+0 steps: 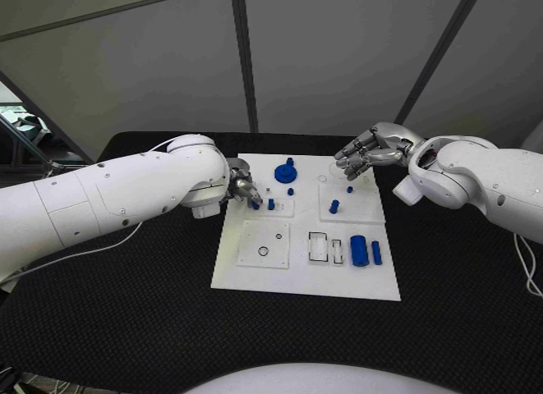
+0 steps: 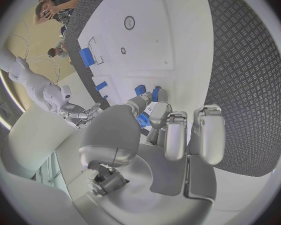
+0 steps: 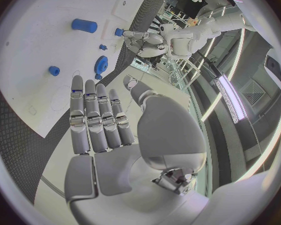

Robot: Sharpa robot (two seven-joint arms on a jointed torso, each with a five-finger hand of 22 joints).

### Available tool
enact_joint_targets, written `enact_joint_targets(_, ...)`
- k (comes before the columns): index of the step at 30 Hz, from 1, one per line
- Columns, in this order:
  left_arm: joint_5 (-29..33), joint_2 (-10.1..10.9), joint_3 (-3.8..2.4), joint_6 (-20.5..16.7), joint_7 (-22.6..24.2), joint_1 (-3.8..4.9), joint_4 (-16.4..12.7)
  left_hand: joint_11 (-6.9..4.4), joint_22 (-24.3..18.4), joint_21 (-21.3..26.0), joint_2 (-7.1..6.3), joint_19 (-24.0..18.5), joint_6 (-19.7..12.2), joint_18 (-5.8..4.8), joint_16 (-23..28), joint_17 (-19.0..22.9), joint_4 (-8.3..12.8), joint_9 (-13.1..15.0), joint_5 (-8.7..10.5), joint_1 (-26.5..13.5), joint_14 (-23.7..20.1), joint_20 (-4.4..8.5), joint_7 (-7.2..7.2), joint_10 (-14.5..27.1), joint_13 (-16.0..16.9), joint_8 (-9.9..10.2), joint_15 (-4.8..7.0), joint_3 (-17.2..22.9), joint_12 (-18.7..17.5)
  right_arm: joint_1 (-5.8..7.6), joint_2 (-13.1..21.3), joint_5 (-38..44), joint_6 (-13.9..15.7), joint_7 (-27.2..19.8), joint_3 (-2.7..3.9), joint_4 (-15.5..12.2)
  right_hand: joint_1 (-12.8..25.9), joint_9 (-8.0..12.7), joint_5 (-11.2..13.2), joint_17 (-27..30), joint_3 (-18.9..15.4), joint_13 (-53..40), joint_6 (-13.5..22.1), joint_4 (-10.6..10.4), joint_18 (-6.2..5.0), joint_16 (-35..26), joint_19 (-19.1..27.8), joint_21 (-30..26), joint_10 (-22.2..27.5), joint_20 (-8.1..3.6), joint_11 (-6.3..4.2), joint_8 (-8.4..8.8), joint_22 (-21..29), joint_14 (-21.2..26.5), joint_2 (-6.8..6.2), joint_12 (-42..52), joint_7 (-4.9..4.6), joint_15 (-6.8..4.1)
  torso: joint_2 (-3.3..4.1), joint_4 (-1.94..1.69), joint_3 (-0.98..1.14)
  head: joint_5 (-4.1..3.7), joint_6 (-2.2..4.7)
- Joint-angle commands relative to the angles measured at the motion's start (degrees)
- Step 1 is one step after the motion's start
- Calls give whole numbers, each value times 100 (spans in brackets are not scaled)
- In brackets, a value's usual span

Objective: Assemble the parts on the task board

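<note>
Left hand (image 1: 243, 190): the silver fingers (image 2: 176, 135) curl downward over the left edge of the white rectangular task board (image 1: 271, 275), their tips just beside two small blue upright pegs (image 1: 271, 203) that stand in a raised square of the board. In the left wrist view the thumb (image 2: 140, 105) reaches toward these blue pegs (image 2: 140, 90) and a blue piece shows just under its tip; whether the fingers pinch a peg or merely touch it cannot be told. The white left arm (image 1: 105, 201) runs from the hand outward across the black textured table (image 1: 129, 320), its rounded wrist housing directly behind the fingers.

Right hand (image 1: 368, 153): the fingers (image 3: 93, 120) lie straight and pressed side by side, the thumb (image 3: 137, 87) set apart from them, with nothing between them. The hand hovers above the far right corner of the board, palm turned toward the plate. Beyond the fingertips, toward the board's middle, stand a blue toothed gear with a central post (image 1: 287, 172) and a small blue peg (image 1: 334, 207). The white right arm (image 1: 496, 185) extends back from the wrist.

Nearer the robot than either hand, a thick blue cylinder (image 1: 359, 250) and a slim blue bar (image 1: 377, 253) lie side by side on the board, beside two rectangular outlined slots (image 1: 319, 248); a raised square with a round hole (image 1: 263, 245) sits left of these.
</note>
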State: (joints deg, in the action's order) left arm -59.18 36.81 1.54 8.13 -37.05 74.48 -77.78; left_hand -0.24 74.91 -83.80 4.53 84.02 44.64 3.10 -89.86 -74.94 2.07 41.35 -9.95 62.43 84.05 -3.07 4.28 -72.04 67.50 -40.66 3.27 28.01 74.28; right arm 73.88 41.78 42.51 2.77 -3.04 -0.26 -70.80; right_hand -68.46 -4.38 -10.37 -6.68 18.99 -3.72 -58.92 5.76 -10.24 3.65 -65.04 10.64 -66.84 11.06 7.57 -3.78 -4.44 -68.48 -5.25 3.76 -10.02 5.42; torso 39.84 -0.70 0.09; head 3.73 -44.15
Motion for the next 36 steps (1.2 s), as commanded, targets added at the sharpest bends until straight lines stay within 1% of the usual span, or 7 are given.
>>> enact_joint_targets(1, -30, 10, 17, 186, -68, -10, -21, -13, 1145, -24, 63, 361, 25, -159, -14, -1506, 463, 905, -23, -7, 595, 33, -83, -19, 4, -151, 28, 489, 16, 10, -11, -4, -48, -58, 3, 3, 14, 1, -23, 5, -28, -9, 21, 11, -22, -4, -39, -28, 18, 12, -1, 12, 6, 26, 29, -7, -28, -4, -2, -9, 0, 3, 1)
enact_joint_targets(17, -56, -68, 22, 200, -50, -10, 92, -15, 1147, -26, 60, 362, 24, -160, -14, -1506, 470, 910, -37, -10, 595, 35, -85, -22, 8, -162, 31, 498, 19, 0, -13, -4, -48, -60, 3, 2, 14, 1, -23, 5, -28, -9, 21, 11, -22, -4, -39, -28, 18, 12, -1, 12, 6, 26, 29, -7, -28, -4, 4, 5, 3, 12, -23)
enact_joint_targets(24, -57, -122, 83, 232, -32, -10, 131, -16, 1148, -27, 51, 362, 25, -160, -14, -1506, 466, 917, -29, -36, 595, 38, -86, -19, 2, -180, 32, 497, 18, -1, -8, -4, -44, -57, 3, -8, 14, 1, -23, 5, -28, -9, 21, 11, -22, -4, -39, -28, 18, 12, -1, 12, 6, 26, 29, -7, -28, -4, 3, 10, 6, 5, -38)
enact_joint_targets(28, -56, -145, 96, 268, -35, -10, 150, -22, 1151, -28, 27, 362, 32, -161, -14, -1506, 427, 933, 51, -116, 595, 44, -99, -16, -7, -227, 37, 471, 16, -1, -4, -4, -41, -55, 3, -12, 14, 1, -23, 5, -28, -9, 21, 11, -22, -4, -39, -28, 18, 12, -1, 12, 6, 26, 29, -7, -28, -4, 3, 6, 6, -5, -44)
enact_joint_targets(31, -56, -161, 100, 284, -47, -10, 173, -36, 1154, -29, -12, 363, 34, -161, -14, -1506, 357, 944, 193, -216, 595, 51, -120, -11, -15, -272, 47, 414, 16, -1, -1, -4, -39, -52, 3, -16, 14, 1, -23, 5, -28, -9, 21, 11, -22, -4, -39, -28, 18, 12, -1, 12, 6, 26, 29, -7, -28, -4, 0, 6, 5, -7, -47)
enact_joint_targets(33, -56, -169, 102, 281, -56, -9, 190, -50, 1154, -26, -47, 362, 34, -160, -14, -1506, 293, 943, 402, -285, 595, 57, -142, -11, -14, -297, 61, 353, 24, -1, 2, -4, -37, -50, 3, -19, 14, 1, -23, 5, -28, -9, 21, 11, -22, -4, -39, -28, 18, 12, -1, 12, 6, 26, 29, -7, -28, -4, 2, 2, 3, -11, -52)
enact_joint_targets(36, -56, -179, 103, 272, -64, -9, 216, -63, 1154, -23, -92, 361, 42, -159, -14, -1506, 207, 935, 580, -364, 595, 69, -154, -6, -17, -319, 69, 268, 29, -1, 5, -4, -34, -47, 3, -22, 14, 1, -23, 5, -28, -9, 21, 11, -22, -4, -39, -28, 18, 12, -1, 12, 6, 26, 29, -7, -28, -4, 0, 3, 4, -11, -48)
